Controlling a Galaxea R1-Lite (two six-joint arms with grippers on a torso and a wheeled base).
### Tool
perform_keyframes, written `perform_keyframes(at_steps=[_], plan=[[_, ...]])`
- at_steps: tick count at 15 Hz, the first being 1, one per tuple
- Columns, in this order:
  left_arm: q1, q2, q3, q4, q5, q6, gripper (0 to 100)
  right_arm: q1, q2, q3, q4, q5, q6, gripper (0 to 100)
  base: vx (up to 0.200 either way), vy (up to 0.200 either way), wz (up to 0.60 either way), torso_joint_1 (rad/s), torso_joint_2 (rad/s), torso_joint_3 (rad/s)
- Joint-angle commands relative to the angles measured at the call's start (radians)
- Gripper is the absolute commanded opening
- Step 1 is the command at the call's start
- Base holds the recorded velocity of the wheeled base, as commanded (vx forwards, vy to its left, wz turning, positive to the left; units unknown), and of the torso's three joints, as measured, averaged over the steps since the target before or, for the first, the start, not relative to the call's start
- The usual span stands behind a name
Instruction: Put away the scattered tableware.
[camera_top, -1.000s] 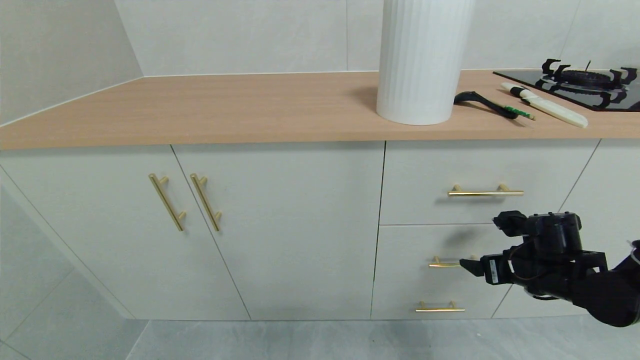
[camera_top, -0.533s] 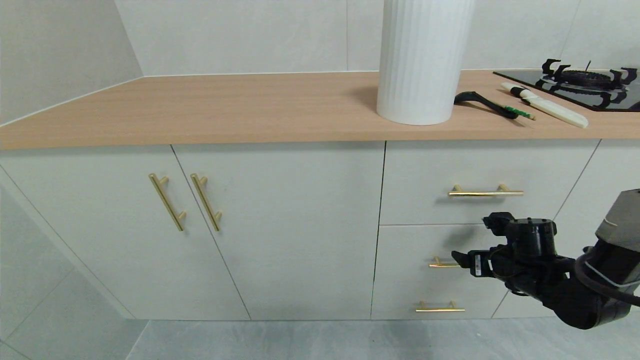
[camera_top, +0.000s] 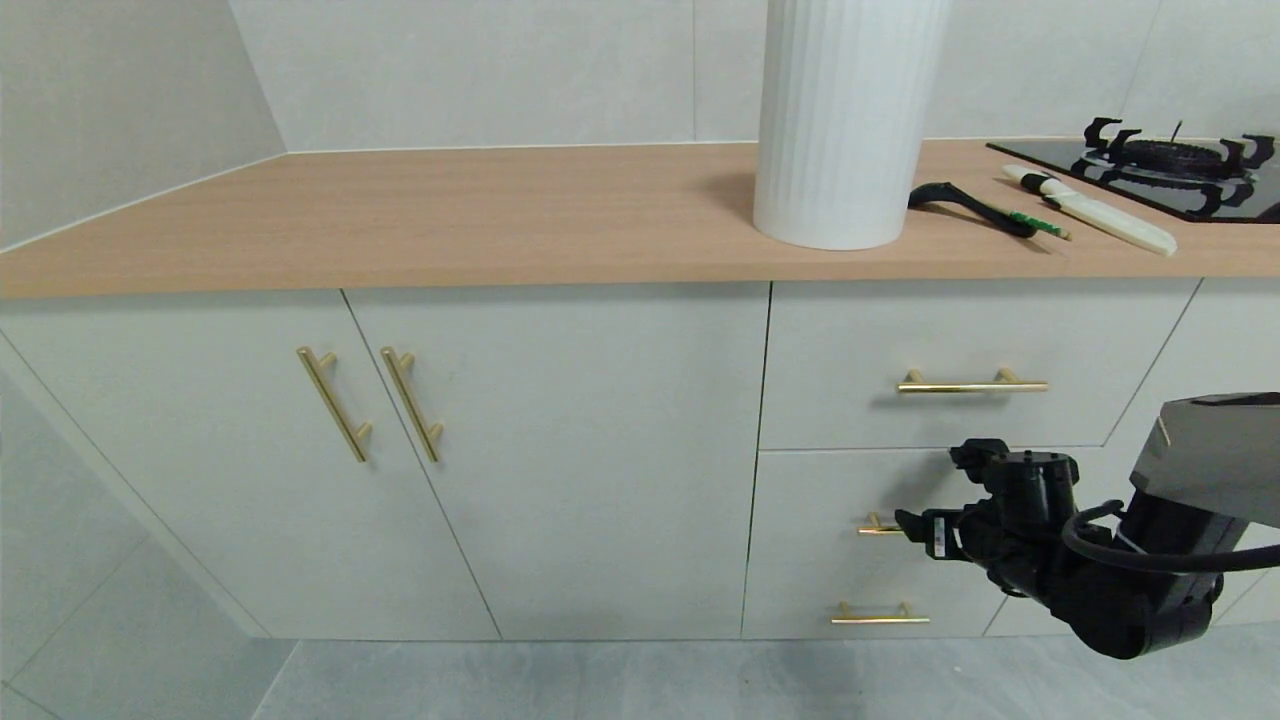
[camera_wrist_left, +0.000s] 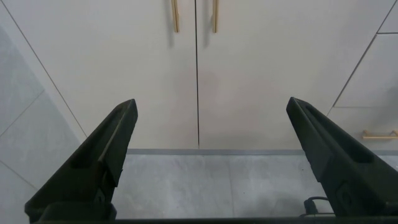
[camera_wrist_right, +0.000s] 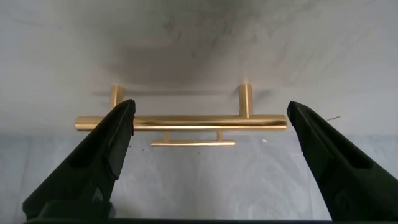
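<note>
On the wooden counter (camera_top: 450, 215) at the right lie a black utensil (camera_top: 968, 206), a green-tipped stick (camera_top: 1040, 225) and a cream-handled utensil (camera_top: 1095, 213). Below them my right gripper (camera_top: 928, 488) stands open in front of the middle drawer, close to its gold handle (camera_top: 880, 527). In the right wrist view that handle (camera_wrist_right: 180, 122) runs across between the spread fingers of the gripper (camera_wrist_right: 209, 112), a little beyond their tips. My left gripper (camera_wrist_left: 211, 106) is open and holds nothing, facing the cabinet doors low near the floor.
A tall white ribbed container (camera_top: 840, 120) stands on the counter left of the utensils. A black gas hob (camera_top: 1170, 165) is at the far right. The top drawer handle (camera_top: 970, 384) and bottom drawer handle (camera_top: 880, 618) flank the middle one. Two door handles (camera_top: 335, 403) are to the left.
My right gripper has moved left and a little down toward the middle drawer handle, and more of the arm has come into the head view. The utensils have not moved.
</note>
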Motion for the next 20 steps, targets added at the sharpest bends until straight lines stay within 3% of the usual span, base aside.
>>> perform_keyframes(at_steps=[1, 4, 8, 17, 20], plan=[[0.0, 0.001, 0.0, 0.0, 0.0, 0.001, 100, 0.001, 0.025, -0.009, -0.011, -0.001, 0.001, 100, 0.0, 0.0, 0.0, 0.0, 0.0, 0.0], [0.0, 0.001, 0.0, 0.0, 0.0, 0.001, 100, 0.001, 0.079, -0.009, -0.091, -0.007, -0.003, 100, 0.0, 0.0, 0.0, 0.0, 0.0, 0.0], [0.0, 0.001, 0.0, 0.0, 0.0, -0.001, 100, -0.001, 0.091, 0.002, -0.083, -0.013, -0.008, 100, 0.0, 0.0, 0.0, 0.0, 0.0, 0.0], [0.0, 0.001, 0.0, 0.0, 0.0, -0.001, 100, -0.001, 0.077, 0.008, -0.015, -0.013, -0.011, 100, 0.0, 0.0, 0.0, 0.0, 0.0, 0.0], [0.0, 0.001, 0.0, 0.0, 0.0, -0.001, 100, 0.001, 0.008, 0.028, 0.075, -0.013, -0.011, 100, 0.0, 0.0, 0.0, 0.0, 0.0, 0.0]])
